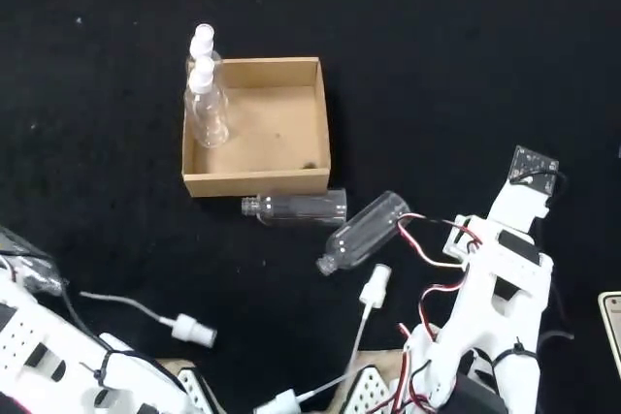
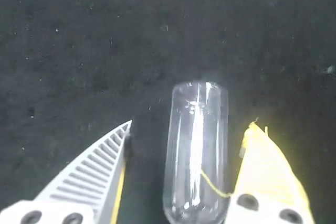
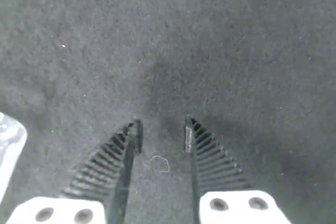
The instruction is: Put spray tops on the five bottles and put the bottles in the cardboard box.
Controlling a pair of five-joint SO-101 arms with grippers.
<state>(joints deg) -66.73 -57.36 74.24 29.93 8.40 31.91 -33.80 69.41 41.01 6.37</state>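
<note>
A cardboard box stands mid-table, with two clear bottles topped by white spray heads upright at its left wall. Just in front of it lie two uncapped bottles. Loose spray tops with long tubes lie nearer the arms. My left gripper is open around another clear bottle, which sits close to the yellow finger and apart from the white one. My right gripper is open over bare cloth, with a bottle's edge off to one side.
Black cloth covers the whole table. The right arm's white body stands at the front right with red and white cables beside the nearest bottle. The left arm is at the front left corner.
</note>
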